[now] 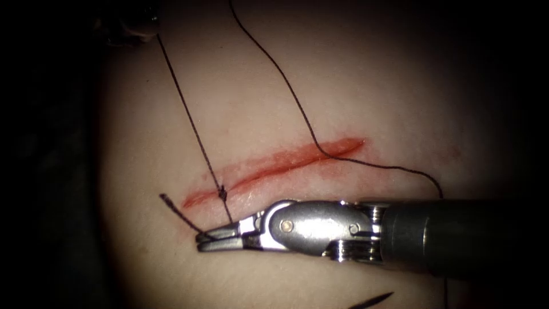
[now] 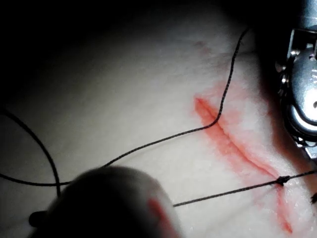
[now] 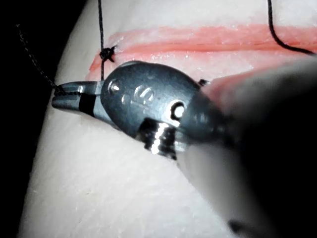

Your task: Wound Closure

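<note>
The cut [image 1: 274, 163] runs slantwise across the tissue [image 1: 366, 86], red along its edges. A knot [image 1: 222, 193] sits at its left end. My right tool [image 1: 209, 239] lies just below that end, jaws shut on the short thread tail [image 1: 174, 207]; the pinched thread also shows at the right tool's tip [image 3: 62, 96]. From the knot [image 2: 281, 181] a taut strand [image 1: 189, 114] rises to my left tool [image 1: 134, 23], which holds it at the far left. A dark pointed sliver, apparently the needle [image 1: 372, 300], lies free on the tissue, held by neither tool.
A loose length of thread [image 1: 297, 103] comes down from the top, crosses the cut's right end and curves off beside the right tool's shaft [image 1: 457, 234]. Red fluid stains the tissue around the cut [image 2: 233, 144].
</note>
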You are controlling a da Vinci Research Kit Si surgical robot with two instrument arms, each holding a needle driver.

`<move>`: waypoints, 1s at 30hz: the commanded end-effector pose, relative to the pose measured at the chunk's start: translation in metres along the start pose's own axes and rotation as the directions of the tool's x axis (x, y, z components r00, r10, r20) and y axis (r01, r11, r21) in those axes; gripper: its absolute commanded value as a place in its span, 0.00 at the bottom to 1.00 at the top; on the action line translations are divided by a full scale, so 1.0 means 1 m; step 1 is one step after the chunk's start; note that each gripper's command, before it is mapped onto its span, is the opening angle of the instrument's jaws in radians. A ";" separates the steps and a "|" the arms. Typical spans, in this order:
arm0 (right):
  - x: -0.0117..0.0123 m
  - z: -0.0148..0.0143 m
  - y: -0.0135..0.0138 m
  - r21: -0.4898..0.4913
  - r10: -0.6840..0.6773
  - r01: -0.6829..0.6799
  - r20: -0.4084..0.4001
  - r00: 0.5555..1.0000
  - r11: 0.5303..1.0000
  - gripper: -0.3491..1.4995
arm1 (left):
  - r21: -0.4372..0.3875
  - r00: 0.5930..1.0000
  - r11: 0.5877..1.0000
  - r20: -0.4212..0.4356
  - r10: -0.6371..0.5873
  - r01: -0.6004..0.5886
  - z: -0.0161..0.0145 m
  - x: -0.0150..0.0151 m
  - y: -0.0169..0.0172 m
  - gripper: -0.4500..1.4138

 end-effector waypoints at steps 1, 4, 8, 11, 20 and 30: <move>-0.0005 0.0011 -0.0002 0.008 0.016 -0.016 0.004 1.000 1.000 0.00 | 0.001 1.000 1.000 -0.001 -0.002 0.002 0.0004 0.0004 0.0003 0.00; -0.0009 0.0013 -0.0007 0.022 0.046 -0.046 0.007 0.999 0.999 0.00 | 0.004 1.000 1.000 0.005 -0.003 0.003 0.0004 0.0004 0.0001 0.00; -0.0009 0.0012 -0.0011 0.037 0.062 -0.062 0.014 0.998 0.997 0.00 | 0.009 1.000 1.000 0.015 0.001 -0.001 0.0004 0.0005 0.0004 0.00; -0.0009 0.0011 -0.0012 0.042 0.066 -0.067 0.020 0.998 0.997 0.00 | 0.009 1.000 1.000 0.013 0.001 -0.001 0.0004 0.0008 0.0005 0.00; -0.0017 0.0006 -0.0017 0.062 0.082 -0.085 0.050 0.995 0.994 0.00 | 0.005 1.000 1.000 0.010 -0.011 0.011 0.0005 0.0011 0.0003 0.00; -0.0019 0.0008 -0.0022 0.076 0.099 -0.104 0.062 0.993 0.992 0.00 | 0.006 1.000 1.000 0.012 -0.018 0.018 0.0005 0.0011 0.0003 0.00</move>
